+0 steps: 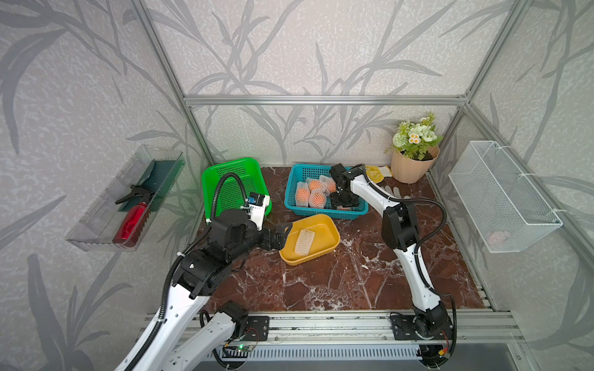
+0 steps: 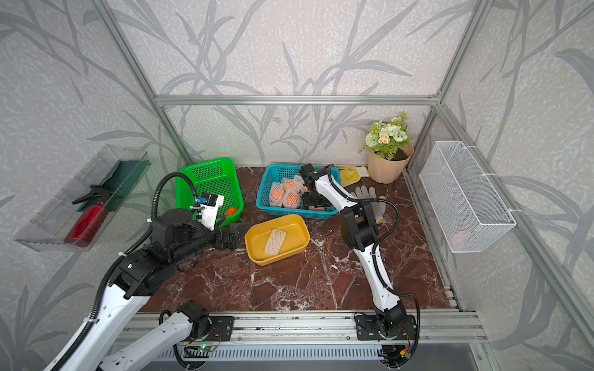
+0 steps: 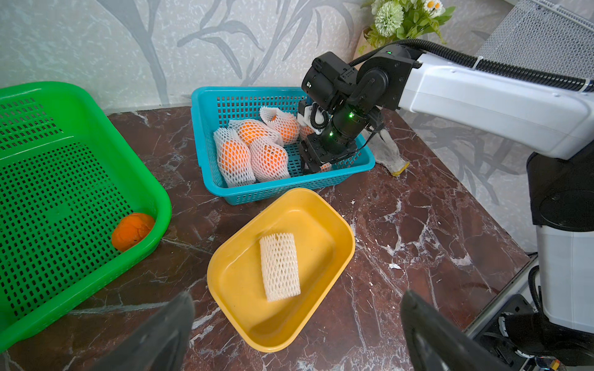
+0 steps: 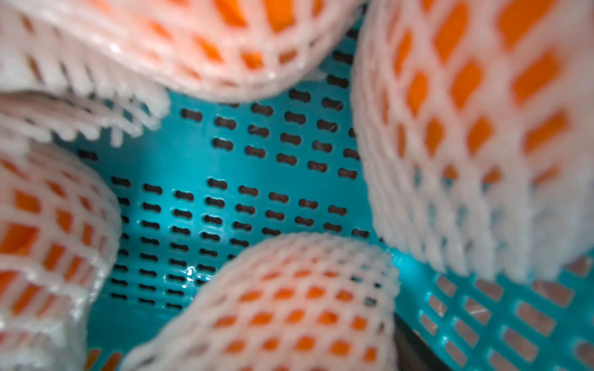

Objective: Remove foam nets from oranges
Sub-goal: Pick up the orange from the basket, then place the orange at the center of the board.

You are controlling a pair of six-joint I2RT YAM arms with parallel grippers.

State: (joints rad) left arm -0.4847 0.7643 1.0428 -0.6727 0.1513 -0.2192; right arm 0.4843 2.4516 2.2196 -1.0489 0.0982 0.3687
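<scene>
four cameras on one desk

both top views look down from high behind the arm bases and take in the whole desk [image 1: 321,282] almost identically. the left wrist camera sits just behind the left hand [image 3: 297,300], well above the desk. it faces the yellow tray [image 3: 302,194] and teal basket [image 3: 273,189] ahead of that hand, with the right hand [image 3: 313,162] in the basket; both top views share these. the right wrist camera looks into the basket from very close, blurring the oranges [image 4: 527,77] in foam nets [image 4: 289,273].

Left arm [image 1: 180,308] and right arm [image 1: 418,273]: glossy white shells, black joints, black corrugated cable hoses [image 1: 229,180], small green indicator lights [image 3: 352,115].
</scene>
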